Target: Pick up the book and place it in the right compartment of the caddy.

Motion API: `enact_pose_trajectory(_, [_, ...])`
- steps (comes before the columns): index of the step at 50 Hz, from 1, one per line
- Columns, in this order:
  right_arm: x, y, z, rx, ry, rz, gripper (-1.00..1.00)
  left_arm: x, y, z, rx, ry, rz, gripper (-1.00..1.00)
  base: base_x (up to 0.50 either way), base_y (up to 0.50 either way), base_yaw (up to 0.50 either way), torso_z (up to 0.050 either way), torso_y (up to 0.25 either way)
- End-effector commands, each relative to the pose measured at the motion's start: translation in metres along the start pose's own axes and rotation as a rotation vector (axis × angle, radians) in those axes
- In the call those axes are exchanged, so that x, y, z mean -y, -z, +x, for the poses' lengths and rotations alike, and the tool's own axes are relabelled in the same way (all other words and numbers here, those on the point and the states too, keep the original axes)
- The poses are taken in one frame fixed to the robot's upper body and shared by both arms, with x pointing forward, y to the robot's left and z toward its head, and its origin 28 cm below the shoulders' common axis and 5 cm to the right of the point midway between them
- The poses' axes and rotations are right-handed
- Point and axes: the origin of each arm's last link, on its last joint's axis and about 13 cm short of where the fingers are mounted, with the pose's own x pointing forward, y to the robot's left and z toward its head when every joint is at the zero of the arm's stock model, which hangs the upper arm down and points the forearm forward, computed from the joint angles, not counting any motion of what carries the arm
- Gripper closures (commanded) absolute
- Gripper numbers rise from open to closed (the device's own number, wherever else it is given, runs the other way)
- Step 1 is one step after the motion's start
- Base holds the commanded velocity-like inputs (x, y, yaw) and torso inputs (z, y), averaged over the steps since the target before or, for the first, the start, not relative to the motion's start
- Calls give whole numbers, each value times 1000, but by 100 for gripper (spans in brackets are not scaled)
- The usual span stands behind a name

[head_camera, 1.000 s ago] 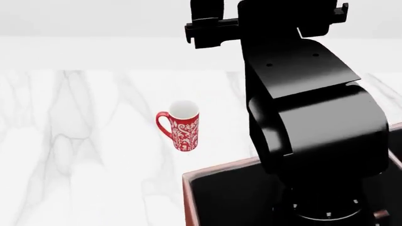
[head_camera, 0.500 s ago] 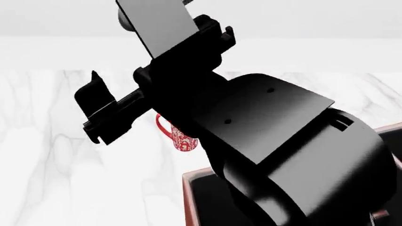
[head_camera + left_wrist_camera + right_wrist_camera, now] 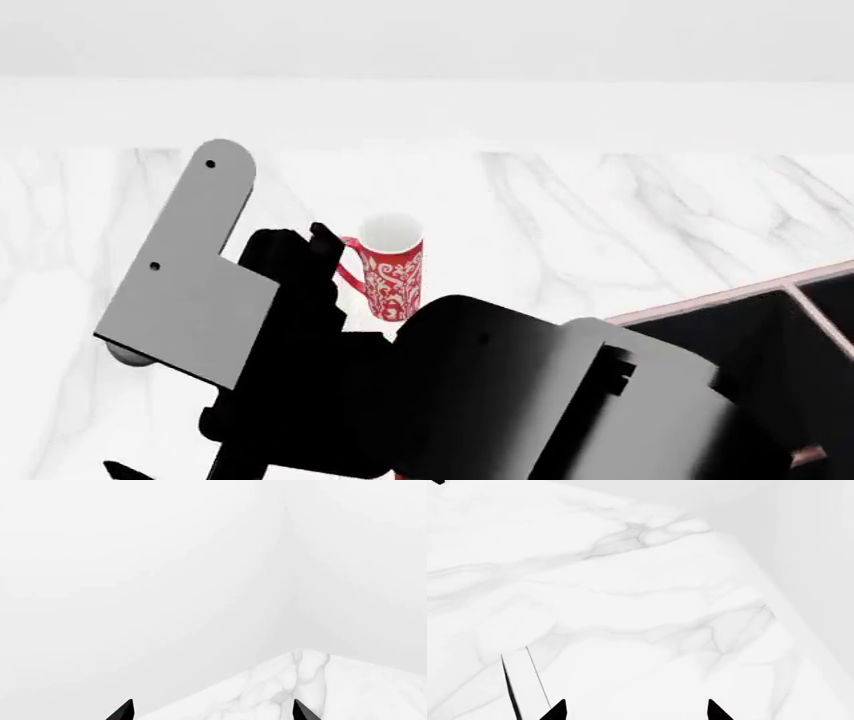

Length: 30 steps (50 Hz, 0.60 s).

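The book shows edge-on at the lower left of the right wrist view. The caddy [image 3: 707, 299] shows at the lower right of the head view as a pale rim with a black-lined inside and one divider; a black arm [image 3: 534, 400] covers its near part. My left gripper [image 3: 213, 712] is open and empty, with only its two fingertips showing over a corner of the marble table. My right gripper [image 3: 635, 712] is open and empty above bare marble. A narrow white strip with a dark edge [image 3: 508, 685] lies beside its fingertip; it is the book.
A red patterned mug [image 3: 394, 275] stands upright on the white marble table [image 3: 601, 220], left of the caddy and partly behind the arm. A grey plate on the arm [image 3: 187, 280] fills the left of the head view. A pale wall runs behind the table.
The black arm has swung from the upper right down and to the left across the head view. The caddy's rim at the right now shows, and the mug shows again.
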Motion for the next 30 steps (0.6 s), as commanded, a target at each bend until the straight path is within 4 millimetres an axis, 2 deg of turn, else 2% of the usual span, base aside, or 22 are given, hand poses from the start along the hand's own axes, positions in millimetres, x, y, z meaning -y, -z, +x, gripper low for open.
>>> enact_pose_trajectory(1, [-5,8,3,-49,-77,-61,-100,0,-1,0,1,-1,2,-100,0,0,0,0,0])
enact_pose_trajectory(10, [-18,3,1,-52,-162,-78,-100,0,0,0,-1,-1,1,-100,0,0,0,0,0])
enact_pose_trajectory(30, [-33,12,29,-70,-268,-110,-100,2,2,1,-5,7,5,-100,0,0,0,0,0])
